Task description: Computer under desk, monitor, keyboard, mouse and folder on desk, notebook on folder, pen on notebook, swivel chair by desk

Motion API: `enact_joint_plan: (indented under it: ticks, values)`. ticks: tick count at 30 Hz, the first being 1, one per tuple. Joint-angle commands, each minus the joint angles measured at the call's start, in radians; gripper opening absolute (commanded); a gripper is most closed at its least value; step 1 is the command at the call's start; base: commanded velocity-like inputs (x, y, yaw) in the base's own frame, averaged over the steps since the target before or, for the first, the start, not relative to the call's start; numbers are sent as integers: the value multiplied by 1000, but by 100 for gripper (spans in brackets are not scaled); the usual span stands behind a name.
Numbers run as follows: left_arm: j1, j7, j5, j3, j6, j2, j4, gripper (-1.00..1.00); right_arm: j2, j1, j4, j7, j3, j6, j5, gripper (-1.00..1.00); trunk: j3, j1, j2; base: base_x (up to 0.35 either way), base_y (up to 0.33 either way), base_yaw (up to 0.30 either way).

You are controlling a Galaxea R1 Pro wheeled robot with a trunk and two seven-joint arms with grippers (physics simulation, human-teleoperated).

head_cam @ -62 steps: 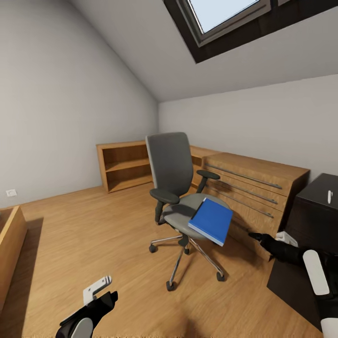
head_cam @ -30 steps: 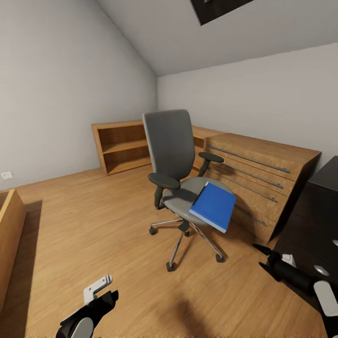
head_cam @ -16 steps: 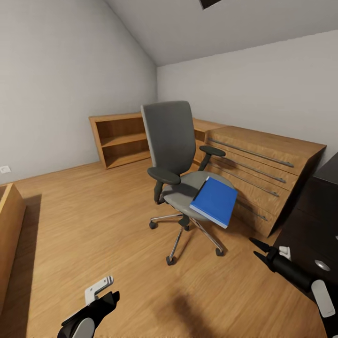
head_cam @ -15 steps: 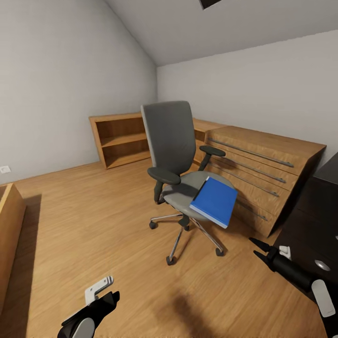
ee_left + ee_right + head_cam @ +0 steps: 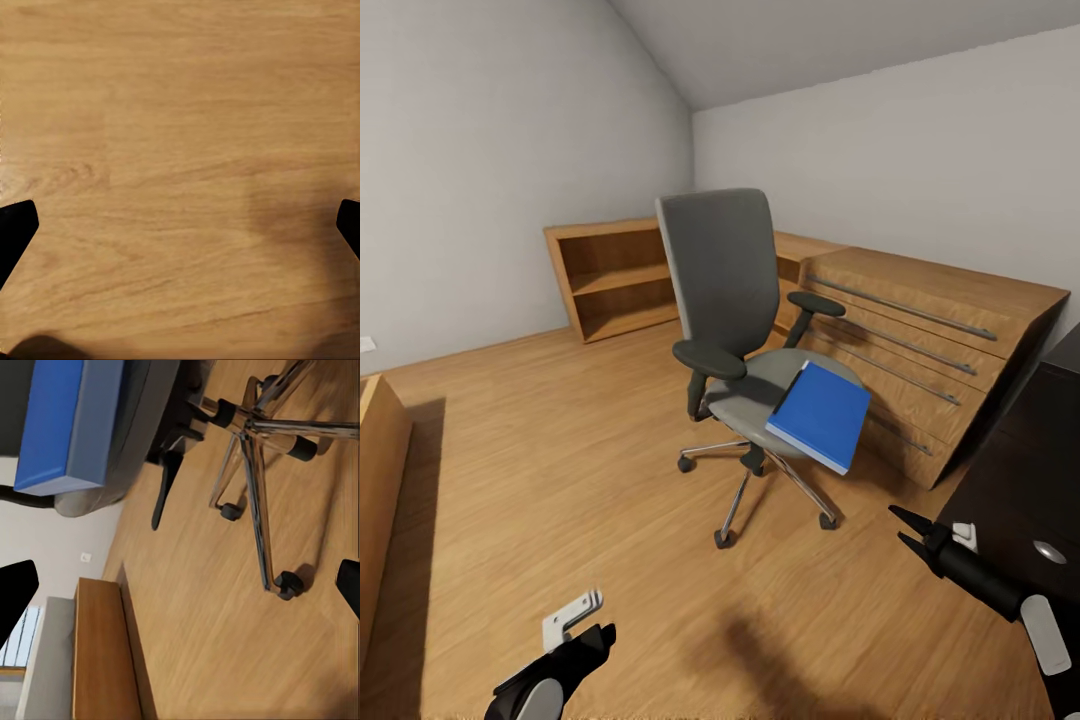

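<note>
the light-wood dresser (image 5: 935,335) runs along the far wall, with the black desk (image 5: 1030,470) at the near right. the swivel chair (image 5: 745,340) stands on the wood floor (image 5: 560,450) before the dresser. the blue folder (image 5: 820,414) lies on its seat, overhanging the front edge. the right gripper (image 5: 905,528), jaws spread and empty, hovers near the desk, well below the folder. the left gripper (image 5: 180,225) is open above bare floor.

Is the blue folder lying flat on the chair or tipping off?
Lying flat. The folder extends over the front edge of the swivel chair seat, one corner hanging past it.
</note>
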Motion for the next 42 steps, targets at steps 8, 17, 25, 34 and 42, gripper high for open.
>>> enact_joint_plan:
  ticks: [8,17,25,34,42]
  values:
    - [0,10,7,-3,1,1,2,100,3,-1,0,-1,-6,5,-8,100,-13,1,-1,0,0,0]
    - [-1,10,9,-4,1,1,4,100,56,-2,-30,-8,-7,-48,-80,100,-13,1,-1,0,0,0]
    - [-1,8,10,-3,1,2,4,100,71,-2,-59,8,-6,-91,-97,100,-13,1,-1,0,0,0]
    - [0,6,9,-2,1,4,19,100,74,-2,-61,21,-7,-99,-100,100,-13,1,-1,0,0,0]
    - [0,5,8,-2,0,5,23,100,83,-2,-58,22,-6,-100,-100,100,-13,1,-1,120,9,0]
